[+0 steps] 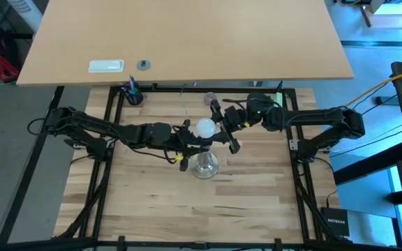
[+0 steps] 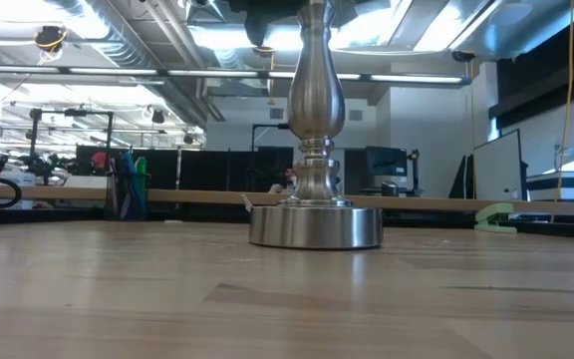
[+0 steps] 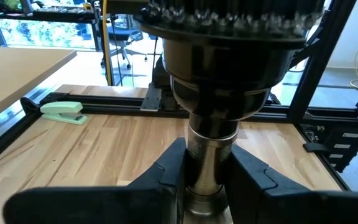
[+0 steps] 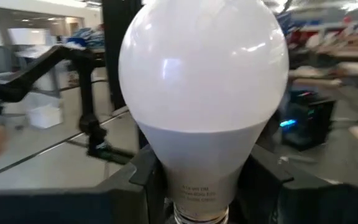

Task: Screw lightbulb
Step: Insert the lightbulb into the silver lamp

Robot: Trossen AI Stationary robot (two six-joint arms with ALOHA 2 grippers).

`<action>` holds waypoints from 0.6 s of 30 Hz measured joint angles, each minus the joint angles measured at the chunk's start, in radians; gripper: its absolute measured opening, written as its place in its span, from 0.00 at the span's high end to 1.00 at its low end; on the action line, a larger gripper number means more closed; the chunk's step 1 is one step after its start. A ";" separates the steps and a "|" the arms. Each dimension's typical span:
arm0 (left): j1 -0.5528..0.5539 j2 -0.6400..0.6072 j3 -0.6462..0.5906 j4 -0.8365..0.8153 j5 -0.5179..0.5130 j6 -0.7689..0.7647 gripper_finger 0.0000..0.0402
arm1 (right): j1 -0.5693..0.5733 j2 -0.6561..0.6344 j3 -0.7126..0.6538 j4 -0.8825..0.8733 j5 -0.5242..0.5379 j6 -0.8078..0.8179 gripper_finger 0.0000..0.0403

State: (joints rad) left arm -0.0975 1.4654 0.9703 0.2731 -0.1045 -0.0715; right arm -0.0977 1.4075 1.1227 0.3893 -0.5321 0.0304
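Observation:
The white frosted lightbulb point(image 1: 205, 127) is over the top of the silvery stand point(image 2: 315, 150), which stands upright by its round base point(image 1: 205, 166) on the wooden table. My right gripper point(image 1: 223, 130) reaches in from the table's right and is shut on the bulb point(image 4: 201, 81). My left gripper point(image 1: 187, 137) reaches in from the table's left and is shut on the stand's stem, below its dark socket point(image 3: 219, 56). Whether the bulb's screw base sits in the socket, I cannot tell. My left gripper pinches the stand's silvery stem point(image 3: 207, 168), just below the dark socket, between its two fingers point(image 3: 166, 174). The fingers come level from the table's left, across the stem. The stand is upright, its base on the table. My right gripper pinches the bulb's tapering neck point(image 4: 197, 168), just above the screw base, between its two fingers point(image 4: 143, 180). The fingers come about level from the table's right. The bulb is upright, globe up, above the stand.
A green stapler point(image 3: 64, 112) lies near the table's far right rail. Black frame rails point(image 1: 110, 125) run round the wooden top. Beyond them a tan table holds a white flat thing point(image 1: 107, 66) and a small grey knob point(image 1: 143, 65). A blue thing point(image 1: 132, 93) sits at the far left corner.

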 joint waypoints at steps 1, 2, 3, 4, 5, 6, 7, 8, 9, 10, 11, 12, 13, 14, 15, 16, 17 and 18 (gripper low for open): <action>0.000 0.000 0.000 0.000 0.001 0.000 0.84 | 0.000 0.006 0.000 0.000 -0.010 0.002 0.63; 0.000 0.000 0.000 0.000 0.001 0.000 0.85 | 0.000 0.009 0.000 0.001 -0.020 0.002 0.63; 0.000 0.000 0.000 0.001 0.001 0.001 0.85 | 0.000 0.011 0.000 0.002 -0.033 0.003 0.63; 0.000 0.000 0.000 0.001 0.003 0.001 0.85 | -0.001 0.016 0.000 0.004 -0.048 0.003 0.63; 0.000 0.000 0.000 0.001 0.008 0.002 0.85 | -0.001 0.018 0.000 0.005 -0.063 0.003 0.63; 0.000 0.000 0.000 0.001 0.017 0.003 0.85 | -0.005 0.023 0.000 0.000 -0.079 0.002 0.63; 0.000 0.000 0.000 0.003 0.029 0.004 0.85 | -0.010 0.027 0.000 -0.002 -0.103 0.003 0.63; 0.000 0.001 -0.001 0.006 0.042 0.005 0.85 | -0.016 0.029 0.000 0.000 -0.129 0.004 0.63; 0.001 0.001 0.000 0.009 0.056 0.008 0.85 | -0.020 0.030 0.000 0.001 -0.152 0.011 0.63; 0.001 0.001 0.000 0.011 0.071 0.013 0.85 | -0.028 0.030 0.000 0.002 -0.170 0.014 0.63; 0.002 0.001 0.000 0.013 0.085 0.019 0.85 | -0.034 0.030 0.000 0.001 -0.184 0.016 0.63; 0.003 0.002 -0.001 0.016 0.096 0.023 0.85 | -0.037 0.030 0.000 -0.002 -0.190 0.016 0.63; 0.003 0.002 -0.001 0.018 0.103 0.026 0.85 | -0.043 0.030 0.001 -0.007 -0.194 0.016 0.63; 0.003 0.002 -0.001 0.020 0.106 0.028 0.85 | -0.049 0.030 0.001 -0.010 -0.202 0.015 0.63; 0.003 0.003 -0.001 0.022 0.106 0.030 0.85 | -0.053 0.030 0.001 -0.014 -0.212 0.015 0.63; 0.003 0.003 -0.001 0.022 0.106 0.028 0.85 | -0.054 0.032 0.002 -0.019 -0.215 0.015 0.63; 0.006 0.003 -0.001 0.022 0.104 0.027 0.85 | -0.054 0.033 0.003 -0.025 -0.215 0.015 0.63; 0.008 0.003 -0.001 0.021 0.099 0.025 0.85 | -0.054 0.033 0.003 -0.033 -0.212 0.013 0.63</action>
State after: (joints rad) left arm -0.0898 1.4681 0.9695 0.2939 -0.0054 -0.0464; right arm -0.1516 1.4403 1.1258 0.3566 -0.7441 0.0433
